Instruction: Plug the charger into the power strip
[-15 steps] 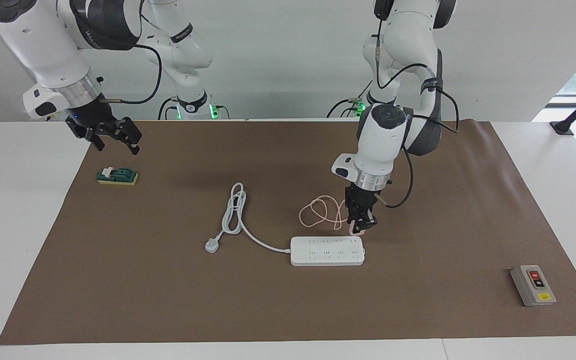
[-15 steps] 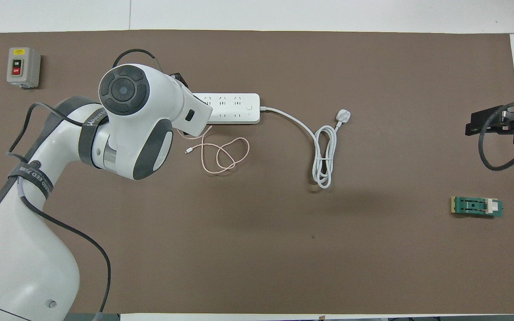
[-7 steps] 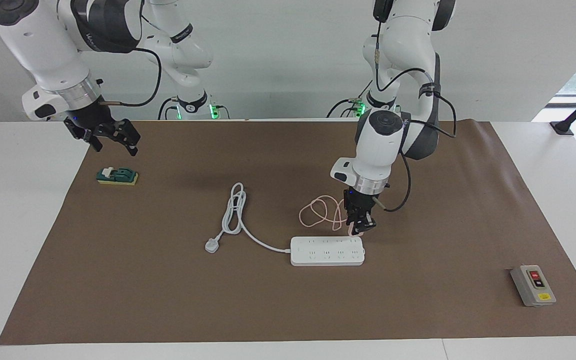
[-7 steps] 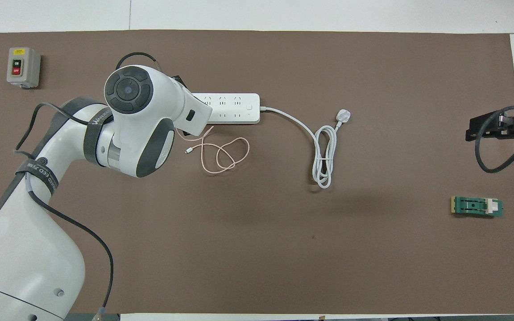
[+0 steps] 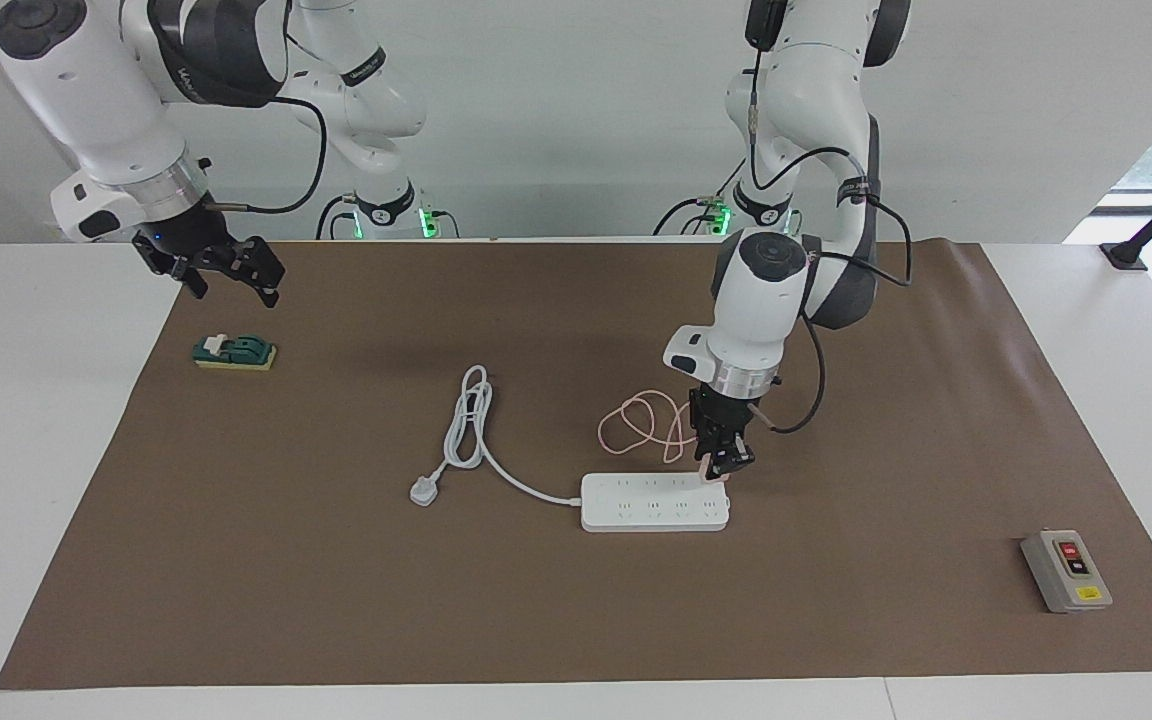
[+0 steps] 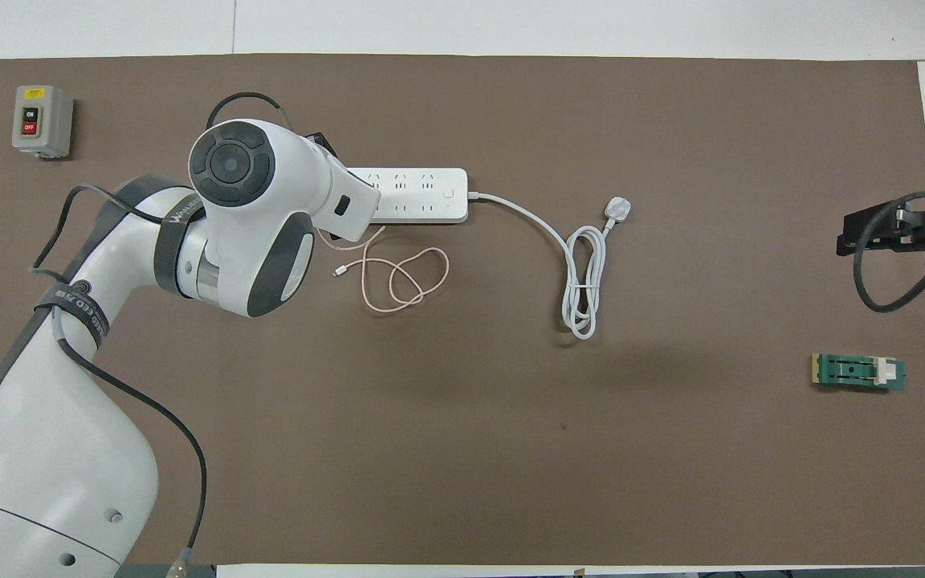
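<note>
The white power strip (image 5: 654,502) lies flat mid-table; it also shows in the overhead view (image 6: 418,195), partly under my left arm. My left gripper (image 5: 721,464) points down, shut on the pale pink charger (image 5: 713,473). It holds the charger low over the strip's end toward the left arm's end of the table, at the socket row nearer to the robots. I cannot tell whether the charger touches a socket. Its thin pink cable (image 5: 641,425) lies looped beside the strip, nearer to the robots (image 6: 398,281). The overhead view hides the charger and left gripper. My right gripper (image 5: 233,272) waits open over the mat's edge.
The strip's thick cord ends in a white three-pin plug (image 5: 423,491). A green block on a yellow base (image 5: 234,352) lies below the right gripper. A grey button box (image 5: 1066,570) sits at the left arm's end of the table, farther from the robots.
My left gripper has come down slightly with the charger, staying over the strip's end. The right arm has shifted only slightly.
</note>
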